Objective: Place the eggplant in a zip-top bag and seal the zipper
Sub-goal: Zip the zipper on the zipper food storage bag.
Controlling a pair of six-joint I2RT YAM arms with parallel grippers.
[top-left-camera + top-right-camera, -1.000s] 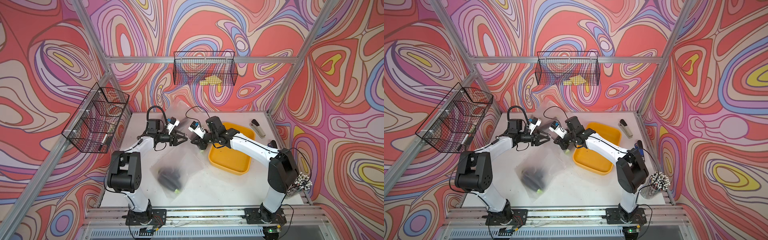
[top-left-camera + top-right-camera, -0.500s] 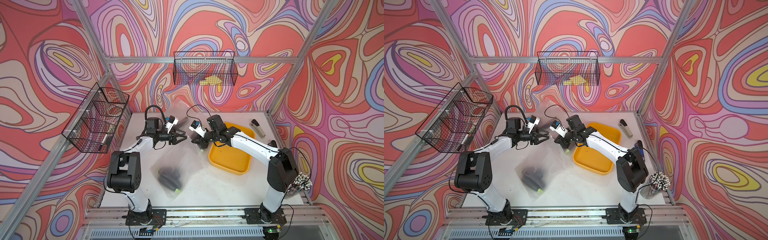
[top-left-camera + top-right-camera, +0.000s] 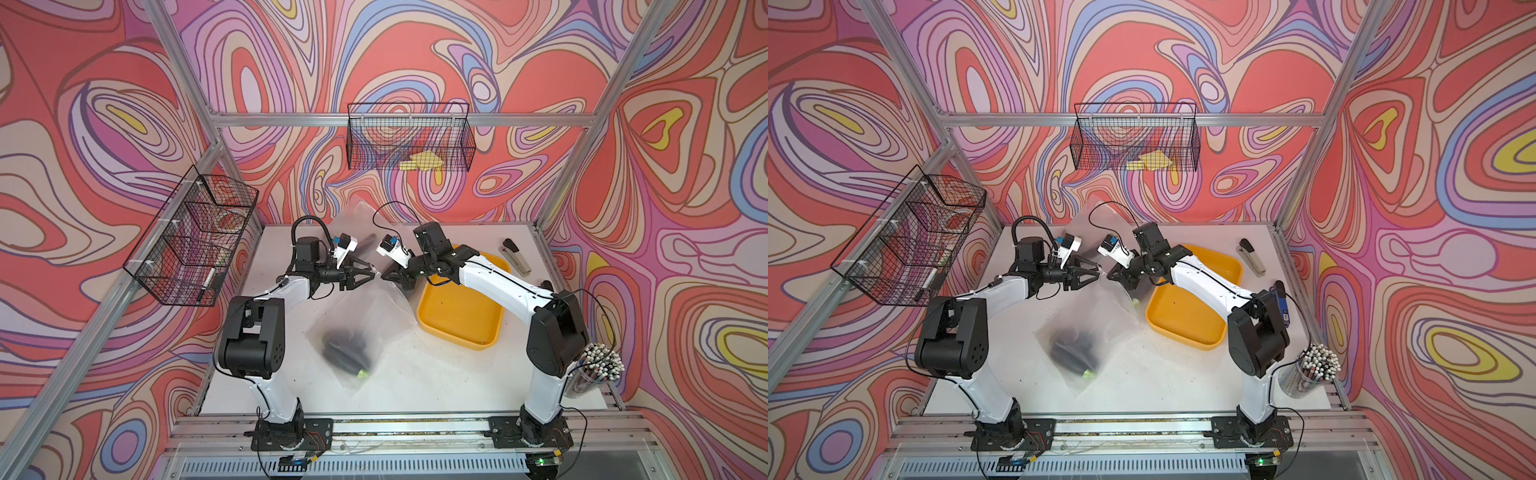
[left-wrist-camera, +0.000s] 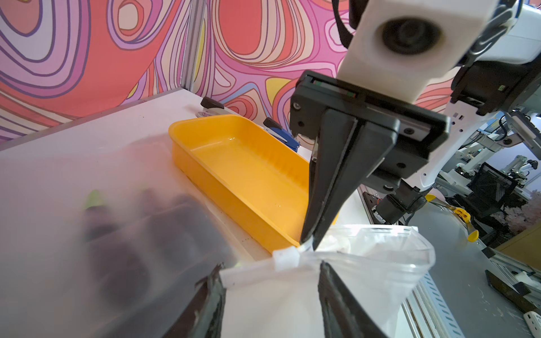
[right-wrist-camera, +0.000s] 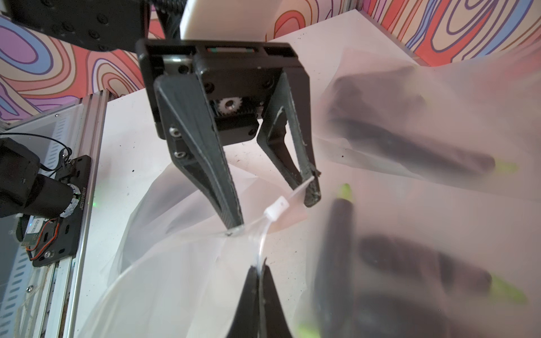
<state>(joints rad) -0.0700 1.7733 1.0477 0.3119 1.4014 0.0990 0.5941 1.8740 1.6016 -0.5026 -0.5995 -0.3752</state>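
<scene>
Eggplant [image 3: 343,347] lies in the bottom of the zip-top bag [image 3: 374,316], mid-desk [image 3: 436,374]. Its long axis runs diagonally, green stem toward the front edge. Right gripper [image 4: 307,240] is clamped on the bag's zipper edge. Left gripper [image 5: 272,215] jaws stand apart, straddling the slider [image 5: 276,208].

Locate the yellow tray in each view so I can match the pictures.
Top view: yellow tray, right of centre, beside the zip-top bag.
Top view: yellow tray again, nearer the middle.
Left wrist: yellow tray beyond the zip-top bag, behind the shut right pincer.
Right wrist: not in it.
Shared landmark: the zip-top bag, in all four.
</scene>
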